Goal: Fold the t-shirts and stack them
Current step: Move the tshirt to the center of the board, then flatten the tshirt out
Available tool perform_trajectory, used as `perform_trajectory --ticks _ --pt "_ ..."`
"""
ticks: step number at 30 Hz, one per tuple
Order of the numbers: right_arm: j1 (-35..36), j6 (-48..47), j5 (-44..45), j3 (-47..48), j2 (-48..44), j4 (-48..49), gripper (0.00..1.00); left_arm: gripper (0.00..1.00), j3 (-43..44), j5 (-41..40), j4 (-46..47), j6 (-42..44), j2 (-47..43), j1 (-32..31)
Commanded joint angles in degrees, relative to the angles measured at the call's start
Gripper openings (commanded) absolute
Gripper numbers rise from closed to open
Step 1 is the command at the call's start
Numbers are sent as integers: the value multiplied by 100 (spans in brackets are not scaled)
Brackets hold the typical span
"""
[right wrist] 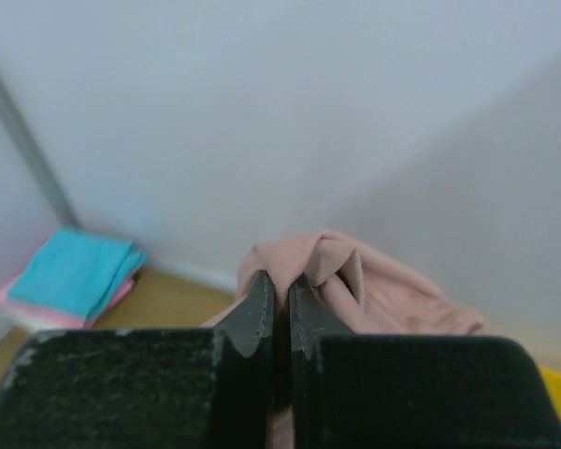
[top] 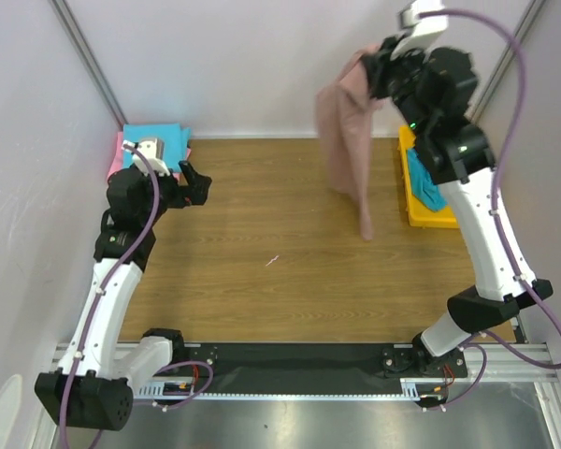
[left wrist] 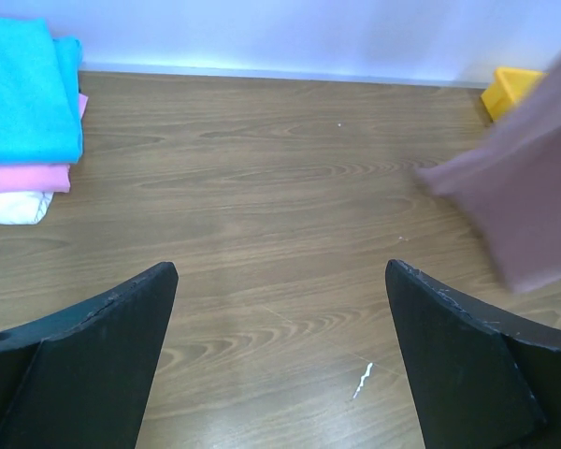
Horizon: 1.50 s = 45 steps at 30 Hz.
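Observation:
My right gripper [top: 374, 64] is raised high at the back right and shut on a dusty-pink t-shirt [top: 346, 140], which hangs down bunched, its lowest end near the wooden table. In the right wrist view the pink cloth [right wrist: 355, 281] bulges over the closed fingertips [right wrist: 282, 290]. My left gripper [top: 198, 182] is open and empty at the back left, well above the table; its black fingers [left wrist: 103, 346] frame bare wood. A stack of folded t-shirts [top: 154, 142], teal on top, then bright pink, then white, lies at the back left corner [left wrist: 23, 94].
A yellow plastic tray [top: 416, 187] with teal cloth [top: 428, 187] in it stands at the right edge, under the right arm. A small white scrap [top: 272, 261] lies mid-table. White walls close the back and sides.

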Motion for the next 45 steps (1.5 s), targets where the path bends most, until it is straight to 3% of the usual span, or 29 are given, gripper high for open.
perform_trajectory --ticks 1,10,15,20,21,22,23,25,26,28,35,39,45 --pt "368 45 -405 -1087 -196 358 0 100 100 174 -221 192 -374 -43" --pt "1185 1451 -1803 -4513 -636 1782 0 100 -409 412 -599 9 -964 -104" --pt "1975 1636 -1865 -5430 -619 2054 0 100 -796 0 -793 -588 -1193 -131" --pt "2398 1628 -2523 -6090 -330 2398 0 100 -1166 -370 -1065 -897 -1465 -131" --pt "2442 1541 -2672 -6195 -259 2337 5 100 -1210 -501 -1144 -958 -1561 -131" --pt "2469 1357 -2769 -6205 -189 2214 16 100 -1289 -598 -1188 -1003 -1614 -131" --pt "2478 1303 -2788 -6179 -92 1813 49 100 -1315 -668 -1223 -1029 -1658 -131" --pt "2425 1154 -2596 -6091 -135 1415 75 100 -1359 -748 -1338 -1143 -1763 -131" --pt "2390 1136 -2525 -6117 -361 1230 98 100 -1386 -748 -1347 -1187 -1799 -139" --pt "2223 1180 -2454 -6275 -652 1229 100 100 -1517 -687 -1312 -1319 -1913 -157" --pt "502 2330 -2622 -6144 -1155 1229 100 99 -1905 -923 -899 -1688 -1712 -674" --pt "-79 2822 -1561 -6152 -839 1009 100 98 -1765 -1440 -644 -1803 -1107 -1544" --pt "-194 3315 -1013 -6196 -197 973 96 95 -904 -2382 -626 -1426 367 -3082"
